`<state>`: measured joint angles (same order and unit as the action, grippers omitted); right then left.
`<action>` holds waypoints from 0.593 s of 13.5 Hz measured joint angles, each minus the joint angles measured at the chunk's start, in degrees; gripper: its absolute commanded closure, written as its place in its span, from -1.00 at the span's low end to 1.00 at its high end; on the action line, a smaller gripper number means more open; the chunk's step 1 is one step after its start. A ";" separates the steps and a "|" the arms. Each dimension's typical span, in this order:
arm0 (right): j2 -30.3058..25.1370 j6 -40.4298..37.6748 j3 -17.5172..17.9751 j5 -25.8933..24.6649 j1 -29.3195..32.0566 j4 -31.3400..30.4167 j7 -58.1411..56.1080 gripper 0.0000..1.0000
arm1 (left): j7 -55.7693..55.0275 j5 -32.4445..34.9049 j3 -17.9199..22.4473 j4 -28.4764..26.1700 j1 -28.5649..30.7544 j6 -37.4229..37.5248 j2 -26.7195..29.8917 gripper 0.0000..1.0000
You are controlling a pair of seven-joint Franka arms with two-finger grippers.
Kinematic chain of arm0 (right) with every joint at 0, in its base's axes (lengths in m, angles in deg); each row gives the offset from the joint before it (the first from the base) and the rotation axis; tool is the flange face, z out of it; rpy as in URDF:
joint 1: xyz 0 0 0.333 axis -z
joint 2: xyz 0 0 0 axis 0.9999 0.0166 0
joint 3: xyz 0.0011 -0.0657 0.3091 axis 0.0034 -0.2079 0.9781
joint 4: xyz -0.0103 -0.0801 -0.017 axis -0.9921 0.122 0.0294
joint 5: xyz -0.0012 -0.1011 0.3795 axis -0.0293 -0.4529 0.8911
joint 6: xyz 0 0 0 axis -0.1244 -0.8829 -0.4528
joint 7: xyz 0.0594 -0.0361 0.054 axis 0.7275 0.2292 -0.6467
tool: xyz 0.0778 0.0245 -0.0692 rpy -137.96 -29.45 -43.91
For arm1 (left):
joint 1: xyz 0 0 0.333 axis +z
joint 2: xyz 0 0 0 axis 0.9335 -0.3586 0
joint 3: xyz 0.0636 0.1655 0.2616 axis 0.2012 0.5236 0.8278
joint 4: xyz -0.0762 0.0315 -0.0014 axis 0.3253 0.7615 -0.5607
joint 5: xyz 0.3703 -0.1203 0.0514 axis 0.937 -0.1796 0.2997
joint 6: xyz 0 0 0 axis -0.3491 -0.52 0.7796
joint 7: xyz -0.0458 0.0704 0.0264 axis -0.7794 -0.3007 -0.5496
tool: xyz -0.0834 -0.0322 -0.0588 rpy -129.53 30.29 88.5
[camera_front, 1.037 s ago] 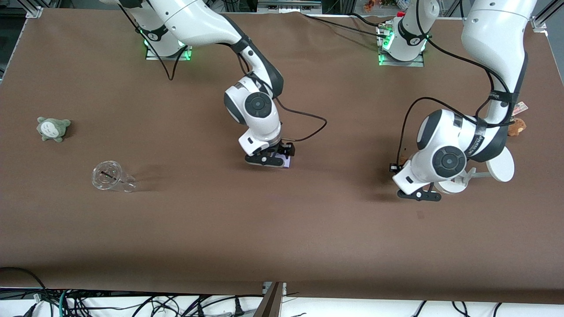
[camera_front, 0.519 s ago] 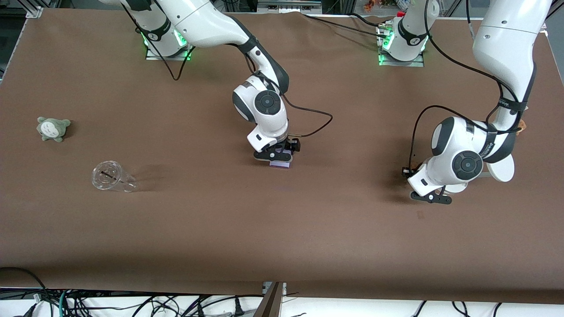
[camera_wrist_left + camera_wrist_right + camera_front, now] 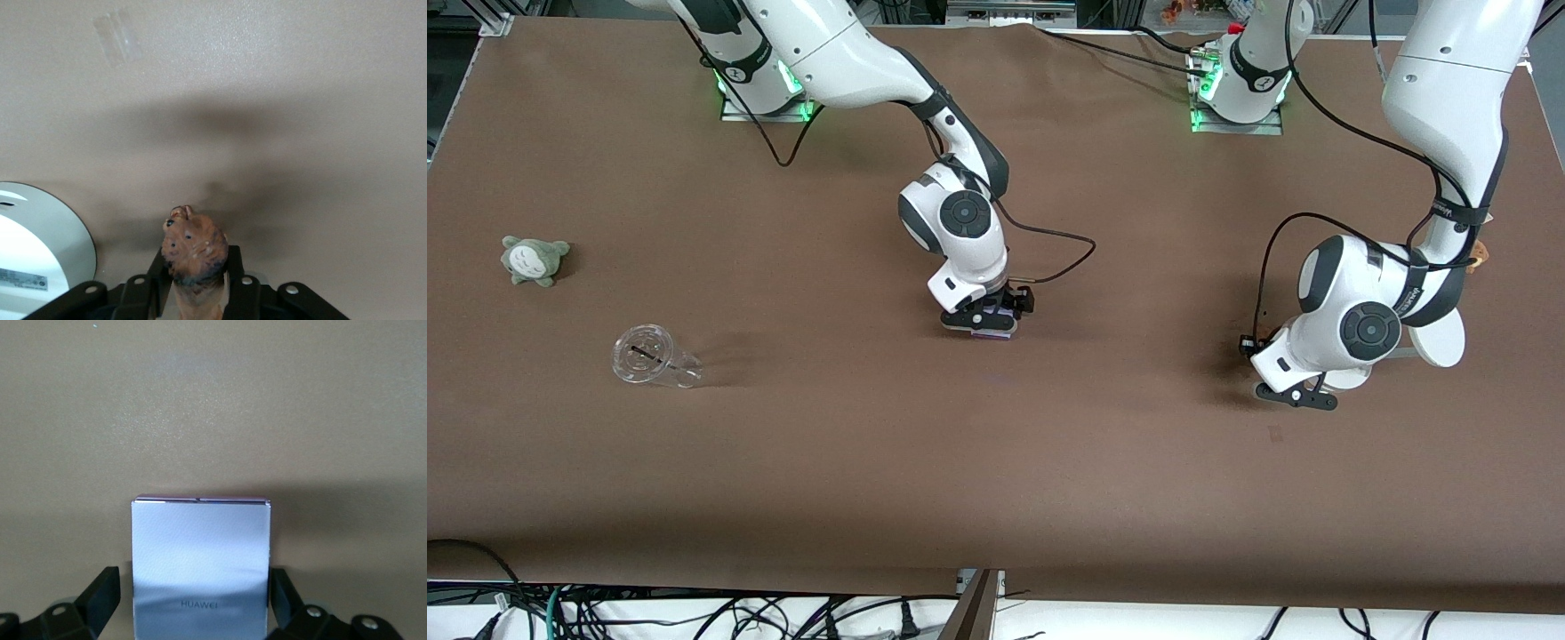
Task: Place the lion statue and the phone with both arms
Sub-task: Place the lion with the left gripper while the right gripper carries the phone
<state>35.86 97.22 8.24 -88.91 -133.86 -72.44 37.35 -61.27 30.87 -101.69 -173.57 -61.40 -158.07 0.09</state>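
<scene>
Phone [image 3: 200,563] and lion statue [image 3: 193,250], the two items to be placed, are each sitting between a gripper's fingers low over the brown table [image 3: 996,462]. At mid-table the right gripper [image 3: 987,318] is bracketing the lavender phone with its fingers spread wide along both edges, apparently about to close on the flat slab and grip it. Toward the left arm's end, the left gripper [image 3: 1303,391] is pinching the reddish-brown lion narrowly around its body, head poking out, just beside a white round stand [image 3: 1436,338]. A grey-green plush [image 3: 534,260] and a clear cup [image 3: 649,357] are lying well apart from both.
</scene>
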 measured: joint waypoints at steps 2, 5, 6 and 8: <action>0.02 0.10 -0.03 -0.09 -0.05 0.01 0.00 0.19 | 0.01 0.00 -0.01 0.08 0.09 -0.01 0.06 -1.00; 0.03 0.11 -0.10 -0.35 -0.14 0.14 -0.06 0.22 | 0.00 0.00 -0.45 0.92 0.11 1.43 1.45 -1.00; 0.03 0.11 -0.20 -0.78 -0.16 0.18 -0.17 0.22 | -0.02 0.00 -0.88 2.02 0.10 3.85 2.45 -1.00; -0.02 -0.02 -0.85 -1.83 -0.01 0.62 -0.54 0.22 | -0.08 0.00 -2.36 5.56 0.06 10.90 4.87 -1.00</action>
<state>35.84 97.20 7.39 -90.74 -133.88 -71.81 36.81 -61.35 30.87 -104.05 -168.01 -61.34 -147.16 4.96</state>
